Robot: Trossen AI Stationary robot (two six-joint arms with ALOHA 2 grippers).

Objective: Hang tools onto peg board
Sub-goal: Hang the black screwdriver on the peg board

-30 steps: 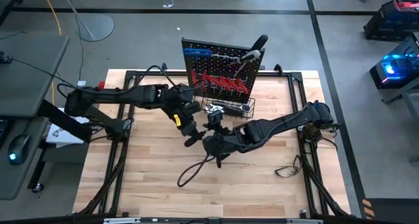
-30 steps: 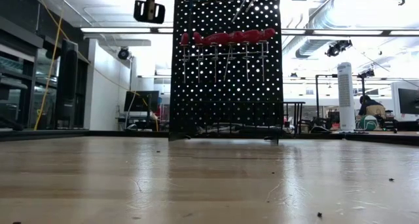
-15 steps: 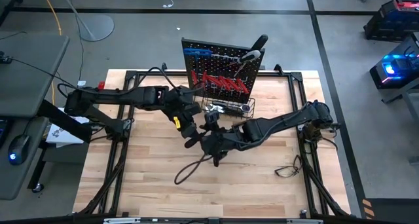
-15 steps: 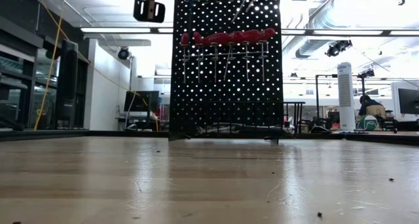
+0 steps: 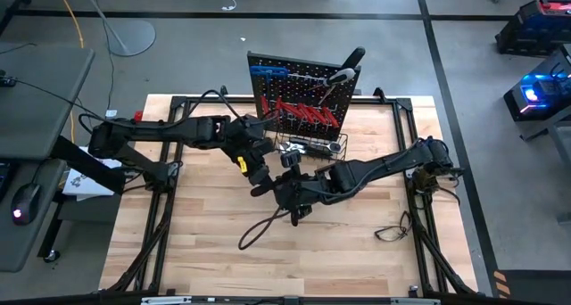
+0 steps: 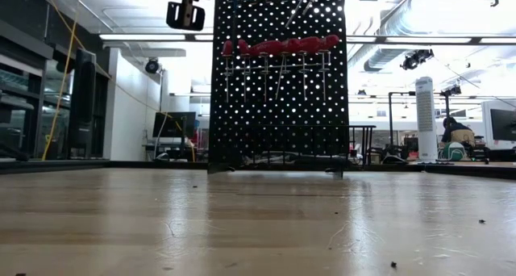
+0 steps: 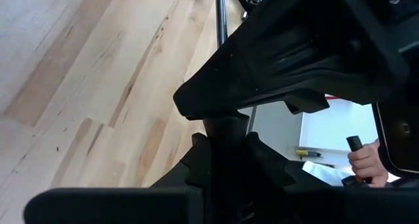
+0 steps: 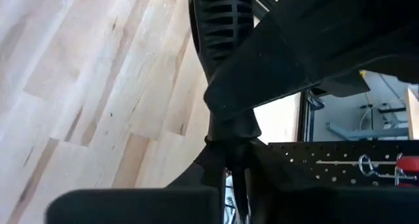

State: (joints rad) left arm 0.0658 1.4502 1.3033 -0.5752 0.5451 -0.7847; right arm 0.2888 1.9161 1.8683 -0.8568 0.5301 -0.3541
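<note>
The peg board (image 5: pixel 299 95) stands upright at the table's far side. Red-handled screwdrivers (image 6: pixel 278 46) hang on it in a row, blue hex keys (image 5: pixel 268 71) sit near its top, and a wire basket (image 5: pixel 312 147) is at its foot. In front of it, above the table, my left gripper (image 5: pixel 256 176) and my right gripper (image 5: pixel 284 187) meet at one black-handled tool (image 5: pixel 260 191). Both are shut on it. Its ribbed handle (image 8: pixel 219 21) shows in the right wrist view. My left gripper pinches the tool's black body (image 7: pixel 222 129) between its two fingers, slanting down from the table's left. My right gripper crosses just beyond and hides the rest. The tool is lifted clear of the table. My right gripper has its two fingers closed together on the narrow black part (image 8: pixel 229 135) just below the ribbed handle, slanting down from the table's right. My left gripper covers the tool beside that spot. The tool points away along the fingers, clear of the table.
A black tubular frame (image 5: pixel 178 104) runs around the wooden table top. A slack black cable (image 5: pixel 259 232) loops onto the boards below the right arm, and another cable (image 5: pixel 393 229) lies by the right edge. Bare boards (image 5: pixel 223 260) fill the near half.
</note>
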